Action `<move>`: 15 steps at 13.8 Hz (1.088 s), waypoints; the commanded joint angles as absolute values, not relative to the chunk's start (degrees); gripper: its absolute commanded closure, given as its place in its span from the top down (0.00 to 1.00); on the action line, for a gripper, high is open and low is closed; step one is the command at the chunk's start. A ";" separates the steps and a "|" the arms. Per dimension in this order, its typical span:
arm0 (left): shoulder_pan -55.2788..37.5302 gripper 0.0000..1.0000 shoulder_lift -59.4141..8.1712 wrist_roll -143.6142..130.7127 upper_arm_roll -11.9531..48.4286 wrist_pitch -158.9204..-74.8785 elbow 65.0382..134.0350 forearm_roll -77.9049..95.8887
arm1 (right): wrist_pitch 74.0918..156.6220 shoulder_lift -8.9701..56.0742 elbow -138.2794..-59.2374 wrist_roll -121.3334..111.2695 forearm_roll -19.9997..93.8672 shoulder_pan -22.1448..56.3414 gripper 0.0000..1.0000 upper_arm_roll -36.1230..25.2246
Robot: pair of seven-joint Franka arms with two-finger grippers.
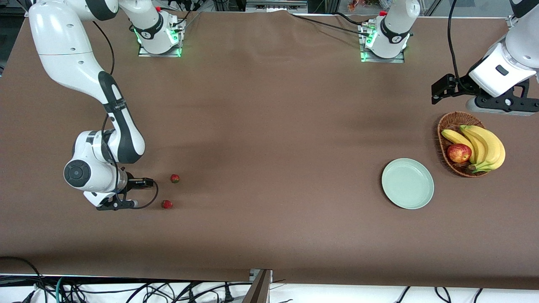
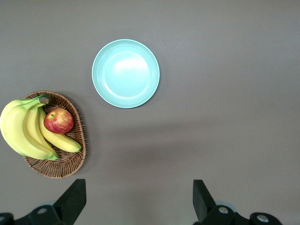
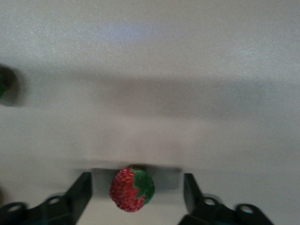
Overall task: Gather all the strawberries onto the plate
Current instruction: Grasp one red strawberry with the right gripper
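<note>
Right arm bent low over the counter [image 1: 269, 139] near the right arm's end, wrist turned down, right claw [image 3: 137, 190] spread wide and straddling a strawberry [image 3: 131, 189] that sits between the fingers [image 3: 80, 192], touching neither as far as the right wrist view shows. That berry hidden under the wrist in the front view. Two more strawberries out in the open just beside that wrist: one [image 1: 174, 178] farther from the front camera, one [image 1: 167, 204] nearer to it. Only a blurred dark-green edge of another berry at the border of the right wrist view.

Left arm held high at the left arm's end, waiting, left claw [image 2: 138, 201] wide apart over bare counter. Below it in the left wrist view: the mint-green plate [image 2: 105, 91] with nothing on it, and a wicker basket [image 2: 75, 161] just beside, holding bananas [image 2: 21, 131] and an apple [image 2: 58, 120]. Plate well apart from all the berries.
</note>
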State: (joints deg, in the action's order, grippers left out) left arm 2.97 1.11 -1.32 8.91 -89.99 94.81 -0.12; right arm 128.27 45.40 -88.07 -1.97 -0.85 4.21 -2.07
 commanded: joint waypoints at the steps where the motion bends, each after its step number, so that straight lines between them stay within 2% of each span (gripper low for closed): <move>1: 3.16 1.00 0.62 -1.32 9.23 -89.03 93.52 -0.88 | 128.85 44.91 -89.03 -2.20 -0.79 3.96 0.43 -1.76; 3: 3.25 1.00 0.62 -1.32 9.23 -89.03 93.52 -0.88 | 128.59 44.83 -89.03 -2.20 -0.79 3.96 0.29 -1.76; 5: 3.25 1.00 0.62 -1.32 9.23 -89.03 93.60 -0.79 | 128.32 44.65 -88.77 -2.20 -0.88 4.04 0.24 -1.67; 8: 3.25 1.00 0.62 -1.32 9.23 -89.03 93.60 -0.79 | 125.79 43.43 -87.11 -2.02 -0.79 4.83 0.23 -1.41; 11: 3.16 1.00 0.62 -1.32 9.23 -89.03 93.52 -0.79 | 120.60 42.37 -84.56 0.07 -0.79 6.06 0.23 2.27; 15: 3.16 1.00 0.62 -1.23 9.23 -89.03 93.52 -0.79 | 120.76 42.10 -83.07 13.49 -0.88 9.83 0.23 8.60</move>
State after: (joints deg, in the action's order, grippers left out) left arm 2.97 1.09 -1.32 8.93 -89.99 94.81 -0.12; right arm 121.44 42.47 -84.09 7.03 -0.71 7.89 6.11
